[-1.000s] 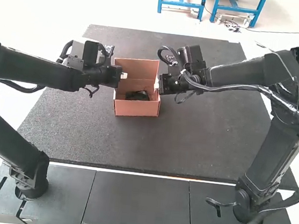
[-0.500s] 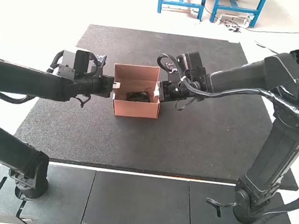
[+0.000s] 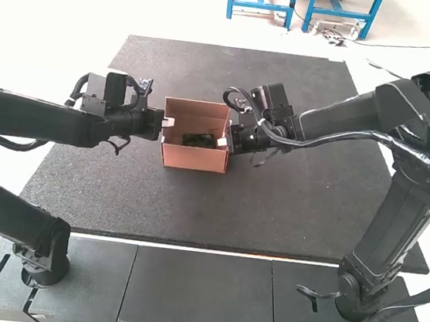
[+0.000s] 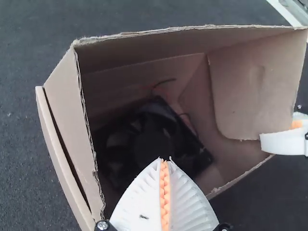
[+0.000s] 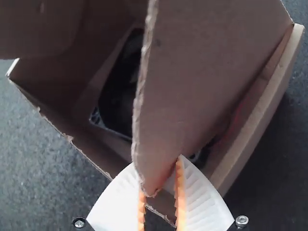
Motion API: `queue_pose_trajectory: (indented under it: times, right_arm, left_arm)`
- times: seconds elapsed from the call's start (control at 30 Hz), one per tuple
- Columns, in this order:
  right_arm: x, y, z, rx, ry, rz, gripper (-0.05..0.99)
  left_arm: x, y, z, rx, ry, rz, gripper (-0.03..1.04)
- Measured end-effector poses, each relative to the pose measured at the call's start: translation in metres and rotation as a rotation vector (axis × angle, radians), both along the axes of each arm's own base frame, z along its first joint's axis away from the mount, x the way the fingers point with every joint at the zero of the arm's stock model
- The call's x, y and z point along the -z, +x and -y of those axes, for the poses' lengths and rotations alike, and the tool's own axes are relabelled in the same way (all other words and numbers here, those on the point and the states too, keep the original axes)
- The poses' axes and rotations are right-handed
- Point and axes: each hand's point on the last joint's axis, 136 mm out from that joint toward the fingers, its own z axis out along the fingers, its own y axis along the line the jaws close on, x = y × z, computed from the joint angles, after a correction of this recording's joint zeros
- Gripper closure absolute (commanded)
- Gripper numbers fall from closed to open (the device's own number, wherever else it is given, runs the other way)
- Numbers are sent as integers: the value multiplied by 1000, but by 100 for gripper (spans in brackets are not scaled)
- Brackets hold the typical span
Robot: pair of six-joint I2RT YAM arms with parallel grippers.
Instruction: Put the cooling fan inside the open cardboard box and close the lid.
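Now my right pincer (image 5: 159,166) is slightly open at a flap (image 5: 211,72) of the box (image 3: 194,157); my left pincer (image 4: 164,162) sits clenched opposite; the fan (image 4: 154,144) lies inside.

The cooling fan (image 3: 196,138) lies in the cardboard box (image 3: 194,155), near the middle of the mat (image 3: 287,208) — left gripper (image 3: 167,121) at its left, right gripper (image 3: 223,141) opposite.

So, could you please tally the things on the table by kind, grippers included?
cardboard box: 1
cooling fan: 1
mat: 1
grippers: 2, the left gripper and the right gripper
Total: 5
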Motion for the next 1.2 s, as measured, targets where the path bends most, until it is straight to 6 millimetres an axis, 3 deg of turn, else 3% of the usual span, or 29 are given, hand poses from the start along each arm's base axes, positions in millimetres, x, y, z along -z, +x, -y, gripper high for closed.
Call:
queue_pose_trajectory:
  times: [0.2,0.37,0.67,0.8,1.0,1.2]
  right_arm:
    - [-3,-3,-7,-12,14,10,25]
    - [-17,0,-7,-1,32,39,4]
    - [-50,-4,-1,16,57,84,2]
    - [-56,-13,6,17,38,68,2]
    - [-86,-29,19,10,43,92,2]
    - [-111,-47,30,0,53,106,2]
  left_arm:
    - [-21,-8,4,33,-30,42,98]
    - [-60,-21,11,81,-98,119,98]
    - [-163,-49,55,250,-279,233,98]
    - [-189,-51,63,277,-335,293,98]
    - [-175,-21,74,256,-348,298,98]
    - [-121,19,83,202,-316,219,98]
